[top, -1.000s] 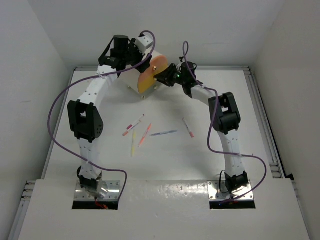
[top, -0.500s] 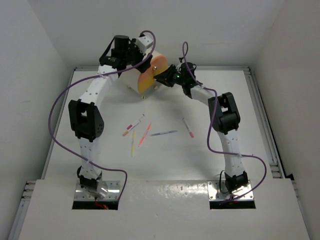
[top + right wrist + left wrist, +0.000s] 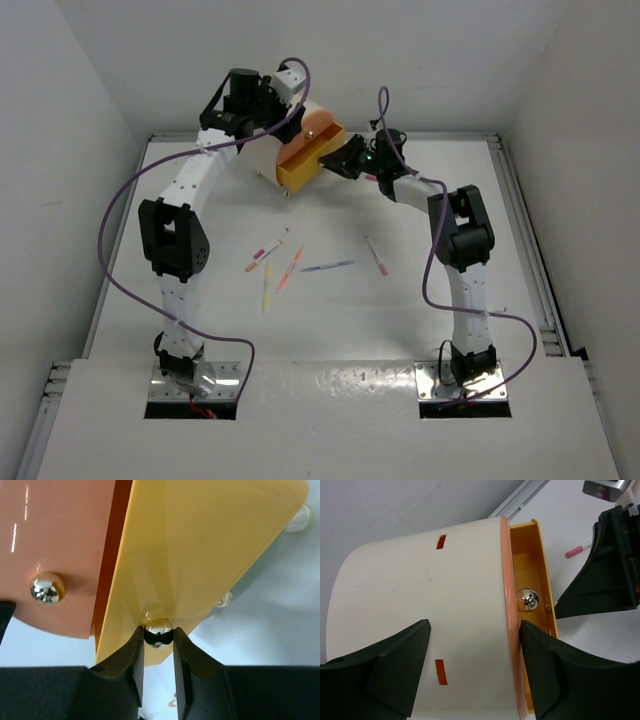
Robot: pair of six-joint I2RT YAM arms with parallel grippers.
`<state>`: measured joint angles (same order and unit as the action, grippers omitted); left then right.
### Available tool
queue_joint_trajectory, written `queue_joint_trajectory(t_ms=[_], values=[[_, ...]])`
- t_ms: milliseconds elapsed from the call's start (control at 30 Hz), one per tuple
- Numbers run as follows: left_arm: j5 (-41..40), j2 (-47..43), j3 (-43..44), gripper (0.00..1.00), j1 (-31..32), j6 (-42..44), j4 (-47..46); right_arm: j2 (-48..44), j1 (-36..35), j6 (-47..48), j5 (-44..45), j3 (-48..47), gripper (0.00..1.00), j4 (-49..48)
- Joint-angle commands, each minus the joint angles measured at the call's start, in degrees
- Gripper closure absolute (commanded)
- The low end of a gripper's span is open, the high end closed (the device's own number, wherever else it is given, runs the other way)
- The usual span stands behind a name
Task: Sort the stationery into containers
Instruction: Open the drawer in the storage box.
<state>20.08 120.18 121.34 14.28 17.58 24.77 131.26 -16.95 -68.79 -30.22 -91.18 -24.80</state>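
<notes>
a white table (image 3: pixel 340 320) sits boxed in by plain white walls (image 3: pixel 70 110), metal rails (image 3: pixel 521 230) along its edges.

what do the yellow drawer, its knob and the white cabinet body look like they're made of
Yellow-orange drawer: probably plastic, smooth and semi-gloss, going by its soft even sheen. Knob: polished metal or chrome plating; it mirrors its surroundings. Cabinet body: cream-white, matte; plastic or painted, can't tell which.

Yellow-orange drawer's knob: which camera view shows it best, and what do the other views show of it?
Right wrist view: the knob sits in the centre, pinched by the right gripper. Top view shows the drawer, with the knob at the right gripper's fingertips. Left wrist view shows the drawer from behind, and its knob is hidden.
</notes>
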Motion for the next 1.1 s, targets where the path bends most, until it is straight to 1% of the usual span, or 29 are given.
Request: queue_joint_trajectory(t_ms=[0,467,533,567,600,700,833,967,1067], values=[[-3.73,1.81,1.44,0.23,-0.84,-1.14,0.98,-5.31,0.86,0.33,-2.39,2.22,0.99,-1.57],[-3.20,1.72,1.62,0.23,-1.01,-1.67,1.15,-13.22,3.85,0.50,-5.82,13.47,0.99,-1.31],[-3.20,1.72,1.71,0.23,-0.93,-1.67,1.15,-13.84,3.94,0.85,-5.99,14.18,0.96,-1.04],[-3.20,1.55,1.62,0.23,-0.92,-1.68,1.07,-13.84,4.12,1.03,-6.17,14.36,0.94,-0.87],[-3.20,1.55,1.53,0.22,-1.01,-1.85,0.98,-13.93,4.12,1.03,-6.08,14.53,0.79,-0.69],[-1.80,1.29,1.27,0.21,-1.01,-1.94,0.80,-13.58,4.29,1.29,-6.00,14.45,0.47,-0.25],[-0.48,0.67,0.92,0.21,-1.01,-2.20,0.19,-13.14,4.29,1.82,-5.64,13.75,0.40,0.27],[0.40,-0.38,0.92,0.21,-0.84,-2.55,-0.51,-13.31,4.56,2.35,-5.64,13.57,0.36,0.89],[2.42,-2.31,0.74,0.21,-1.01,-3.78,-1.74,-15.33,5.52,2.88,-5.99,14.79,0.35,1.33]])
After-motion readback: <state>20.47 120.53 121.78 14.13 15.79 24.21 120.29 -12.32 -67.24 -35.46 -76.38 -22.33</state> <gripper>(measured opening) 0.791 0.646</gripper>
